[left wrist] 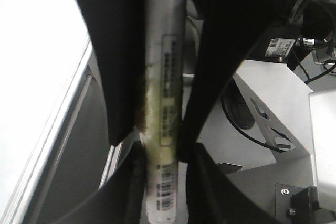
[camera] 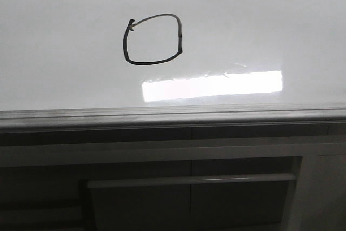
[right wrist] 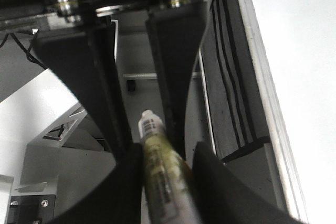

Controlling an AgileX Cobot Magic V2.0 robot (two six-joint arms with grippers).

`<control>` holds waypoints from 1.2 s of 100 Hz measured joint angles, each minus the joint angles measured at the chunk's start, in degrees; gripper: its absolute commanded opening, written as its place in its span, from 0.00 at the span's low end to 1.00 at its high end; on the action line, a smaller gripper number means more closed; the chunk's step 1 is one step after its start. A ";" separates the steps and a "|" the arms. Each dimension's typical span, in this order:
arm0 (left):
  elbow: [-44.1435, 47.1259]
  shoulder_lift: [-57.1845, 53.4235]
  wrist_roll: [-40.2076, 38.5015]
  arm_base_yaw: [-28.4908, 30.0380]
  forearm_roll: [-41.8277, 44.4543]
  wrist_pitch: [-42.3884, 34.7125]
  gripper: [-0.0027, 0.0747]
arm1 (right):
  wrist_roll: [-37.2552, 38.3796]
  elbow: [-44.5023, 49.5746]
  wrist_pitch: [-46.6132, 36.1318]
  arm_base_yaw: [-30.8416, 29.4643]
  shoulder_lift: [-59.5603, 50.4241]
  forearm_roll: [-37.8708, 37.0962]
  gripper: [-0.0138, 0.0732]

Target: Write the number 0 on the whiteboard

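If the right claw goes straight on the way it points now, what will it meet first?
Probably the grey frame beyond the marker that the right claw holds, not the whiteboard, which lies to the side. Depth is unclear.

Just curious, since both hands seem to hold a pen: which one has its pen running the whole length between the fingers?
The left hand. Its pen runs the full length between the fingers, while the right hand's pen ends partway along.
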 measured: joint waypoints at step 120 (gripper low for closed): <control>-0.36 17.30 -24.48 25.66 7.45 -34.31 0.01 | 0.43 4.80 -2.14 -17.65 -24.09 -5.28 0.08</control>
